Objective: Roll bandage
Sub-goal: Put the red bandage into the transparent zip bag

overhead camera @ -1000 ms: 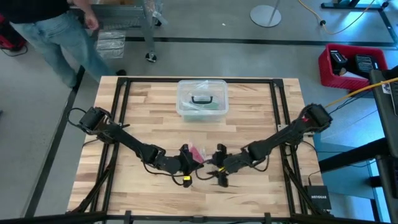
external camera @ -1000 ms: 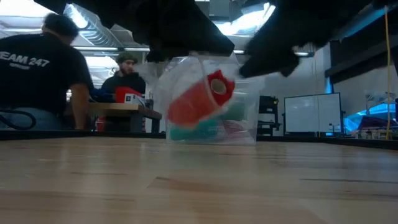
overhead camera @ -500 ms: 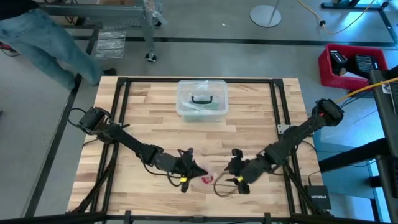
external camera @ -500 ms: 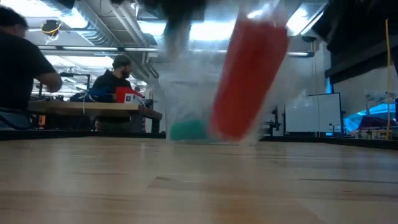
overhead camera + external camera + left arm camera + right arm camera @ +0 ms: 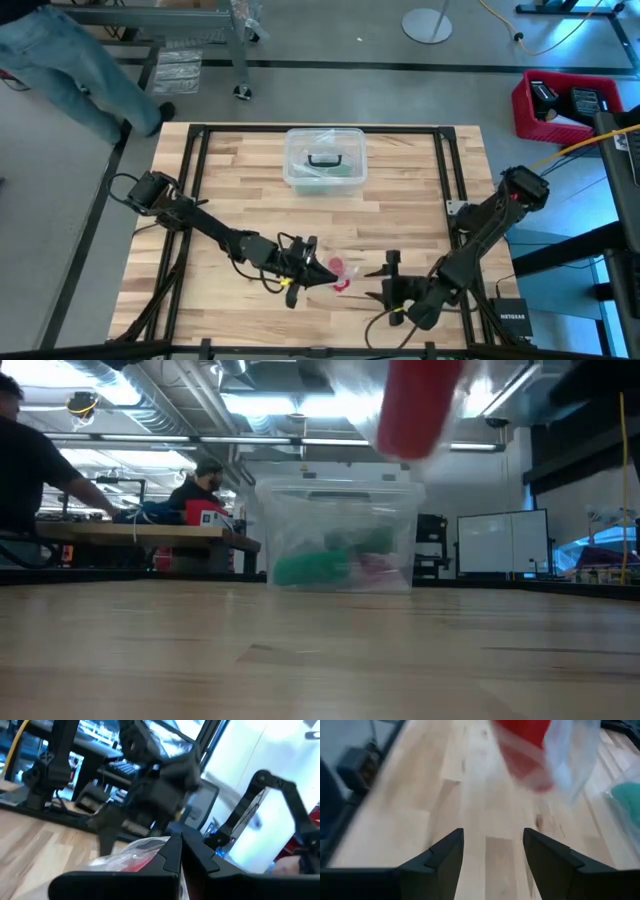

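Toward the left of the counter, near its front edge: left end effector, pinched fully shut on the clear plastic bag with the red bandage inside, lifted clear of the wood. In the low view, bandage hanging high above the counter, long axis close to vertical, still a compact roll inside the film by the look of it. Further right, near the front edge: right end effector, parted wide and empty, the bagged bandage straight ahead of its fingers, a clear gap between. Left arm plainly the nearer, already gripping the bag; probably a forward reach for the right to meet it. At the back edge, centre: clear plastic box, untouched.
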You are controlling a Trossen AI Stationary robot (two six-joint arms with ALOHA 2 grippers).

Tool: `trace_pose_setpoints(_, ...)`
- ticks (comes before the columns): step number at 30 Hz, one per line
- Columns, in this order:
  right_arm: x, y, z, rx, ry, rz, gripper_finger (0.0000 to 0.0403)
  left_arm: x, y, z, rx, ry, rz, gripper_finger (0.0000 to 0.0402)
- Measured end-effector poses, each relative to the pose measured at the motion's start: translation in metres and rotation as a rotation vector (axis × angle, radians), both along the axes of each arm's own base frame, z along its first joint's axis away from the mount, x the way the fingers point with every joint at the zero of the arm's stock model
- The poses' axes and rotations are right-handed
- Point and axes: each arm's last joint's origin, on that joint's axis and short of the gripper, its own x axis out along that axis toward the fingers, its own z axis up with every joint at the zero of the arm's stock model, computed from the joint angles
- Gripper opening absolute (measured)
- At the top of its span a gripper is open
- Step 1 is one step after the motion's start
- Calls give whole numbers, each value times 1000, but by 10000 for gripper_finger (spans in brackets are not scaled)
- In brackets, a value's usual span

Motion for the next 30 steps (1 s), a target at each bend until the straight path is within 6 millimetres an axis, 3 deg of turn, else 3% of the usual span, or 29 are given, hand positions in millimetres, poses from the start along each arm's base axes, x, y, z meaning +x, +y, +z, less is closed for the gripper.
trace_pose_setpoints(3,3,0,-10,-75,-42,-81,209,0,0,2,-4,-13,0,1)
trace_pose_setpoints(8,8,-5,-9,-124,-107,-164,209,0,0,1,-4,-12,-1,1)
trace_pose_setpoints(14,18,-2,-5,-59,-77,-29,209,0,0,2,-5,-14,0,1)
trace_pose_setpoints(25,23,-8,-3,-101,-110,-86,207,0,0,2,-7,-18,0,1)
trace_pose_setpoints(30,22,-7,-4,-103,-103,-72,159,0,0,2,-6,-17,0,1)
